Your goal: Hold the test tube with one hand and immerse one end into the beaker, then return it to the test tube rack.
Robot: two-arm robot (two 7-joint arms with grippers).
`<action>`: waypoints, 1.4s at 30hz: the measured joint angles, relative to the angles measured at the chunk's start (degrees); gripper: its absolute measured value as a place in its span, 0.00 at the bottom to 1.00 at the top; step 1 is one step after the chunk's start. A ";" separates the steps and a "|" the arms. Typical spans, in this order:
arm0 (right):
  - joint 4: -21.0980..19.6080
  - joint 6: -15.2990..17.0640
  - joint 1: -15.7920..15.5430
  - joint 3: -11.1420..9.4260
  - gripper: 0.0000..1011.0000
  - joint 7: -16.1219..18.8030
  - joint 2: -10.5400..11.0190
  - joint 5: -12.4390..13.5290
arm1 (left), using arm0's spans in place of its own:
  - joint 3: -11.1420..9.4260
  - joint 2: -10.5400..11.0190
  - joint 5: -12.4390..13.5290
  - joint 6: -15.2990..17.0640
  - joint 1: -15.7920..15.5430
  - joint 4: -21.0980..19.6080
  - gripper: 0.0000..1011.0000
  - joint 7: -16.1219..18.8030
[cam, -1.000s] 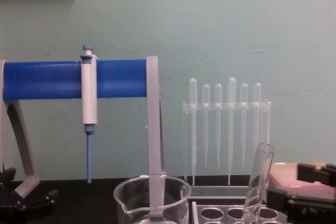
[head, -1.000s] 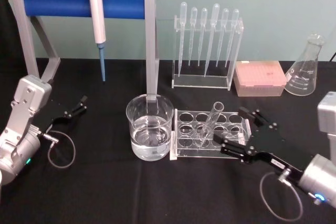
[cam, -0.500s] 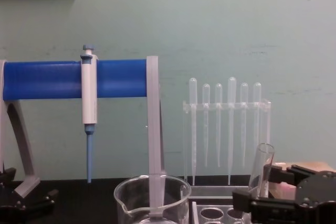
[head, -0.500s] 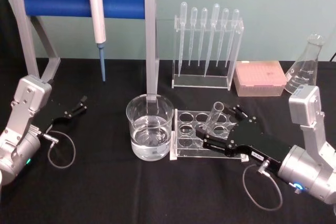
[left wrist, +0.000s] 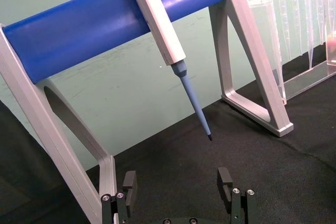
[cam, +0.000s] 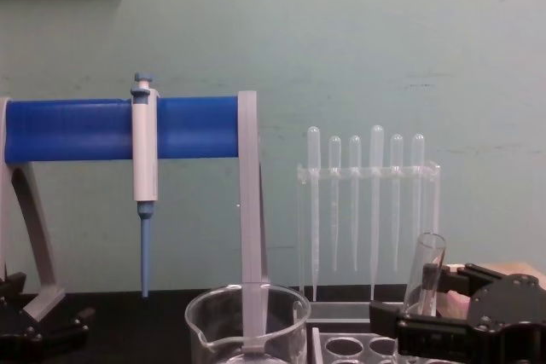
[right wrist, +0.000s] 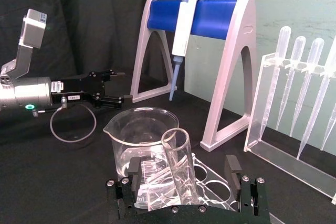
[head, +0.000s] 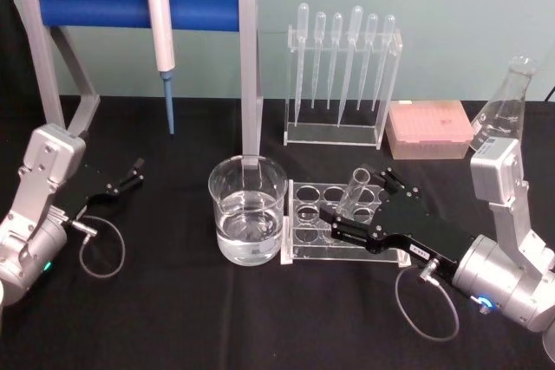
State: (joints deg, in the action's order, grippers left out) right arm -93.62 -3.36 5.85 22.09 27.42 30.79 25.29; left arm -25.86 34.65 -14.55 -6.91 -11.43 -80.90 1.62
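Head view shows the test tube [head: 355, 190] standing tilted in the clear test tube rack [head: 296, 255], which sits just beside the liquid-filled beaker [head: 247, 214] on the black worktop [head: 173, 309]. The right gripper [head: 354, 204] lies over the rack, its fingers [right wrist: 234, 171] spread wide on either side of the tube, a gap on each side, gripping nothing. The left gripper [head: 133, 172] sits well off to the left, fingers apart and empty.
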 joint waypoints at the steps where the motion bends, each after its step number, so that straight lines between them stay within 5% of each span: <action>1: -0.02 0.00 -0.01 0.00 0.99 0.00 0.02 0.00 | 0.00 0.00 0.00 0.00 0.00 0.00 0.99 0.00; 12: -0.14 0.00 -0.06 0.04 0.79 -0.02 0.15 0.08 | 0.00 0.00 0.00 0.00 0.00 0.00 0.99 0.00; 27: -0.23 0.07 -0.10 0.05 0.28 -0.05 0.23 0.15 | 0.00 0.00 0.00 0.00 0.00 0.00 0.99 0.00; 42: -0.35 0.53 0.19 -0.03 0.24 0.17 0.45 0.14 | 0.00 0.00 0.00 0.00 0.00 0.00 0.99 0.00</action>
State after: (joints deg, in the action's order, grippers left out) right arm -93.97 -2.82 6.04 22.06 27.59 31.24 25.43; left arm -25.86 34.65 -14.55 -6.91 -11.43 -80.90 1.62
